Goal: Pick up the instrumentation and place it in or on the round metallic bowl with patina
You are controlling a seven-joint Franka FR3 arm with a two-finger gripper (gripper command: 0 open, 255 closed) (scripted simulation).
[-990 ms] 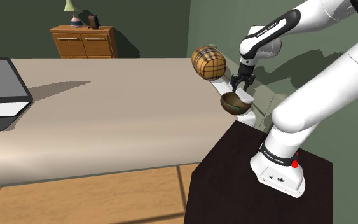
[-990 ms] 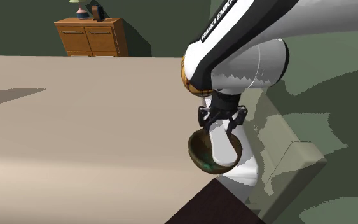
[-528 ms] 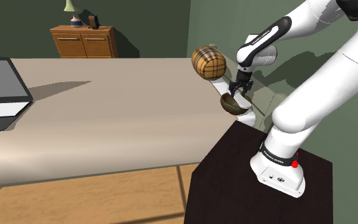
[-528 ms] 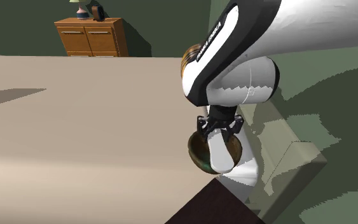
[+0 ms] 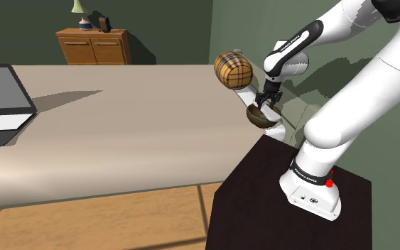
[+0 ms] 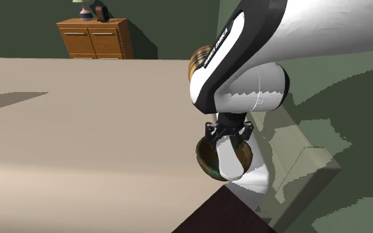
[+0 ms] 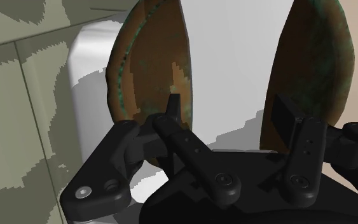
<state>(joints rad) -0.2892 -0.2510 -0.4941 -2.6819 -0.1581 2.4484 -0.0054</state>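
We find the gripper (image 6: 230, 134) open around the white instrument (image 6: 230, 163). It stands upright directly beneath the gripper, inside the patinated bowl (image 6: 205, 156) at the surface's (image 5: 120, 128) corner beside the stand (image 5: 262, 202).

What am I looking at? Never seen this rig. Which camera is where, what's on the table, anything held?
A simulated white robot arm stands on a dark box. One camera looks over the table from beside that box, a second watches from closer in, and a third rides on the hand. At the table's edge are a striped barrel and a brown, green-tinged bowl. The black gripper is open around a white object that stands in the bowl.
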